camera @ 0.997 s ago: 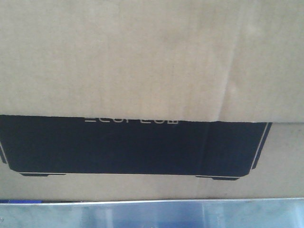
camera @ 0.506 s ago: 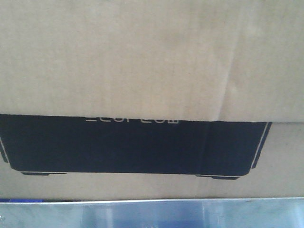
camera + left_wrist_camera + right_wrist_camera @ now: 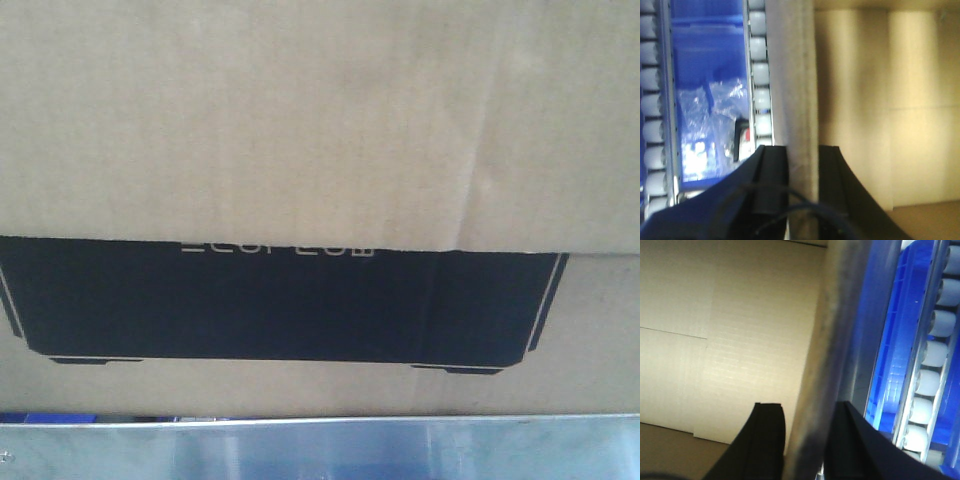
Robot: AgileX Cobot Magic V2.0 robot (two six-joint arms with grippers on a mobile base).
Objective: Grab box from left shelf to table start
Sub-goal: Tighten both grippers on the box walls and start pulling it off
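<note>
Rising slightly, the box (image 3: 320, 120) is showing its black panel higher than before, and more of the blue bin (image 3: 48, 418) is peeking under its lower left, above the left shelf (image 3: 320, 452). Left gripper (image 3: 801, 152) is clamping the box's wall, and right gripper (image 3: 805, 409) is clamping the opposite wall. Judging by this, the lift is starting.

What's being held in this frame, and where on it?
The box: the left gripper and the right gripper each clamp an opposite side wall at its top edge, fingers inside and outside.
</note>
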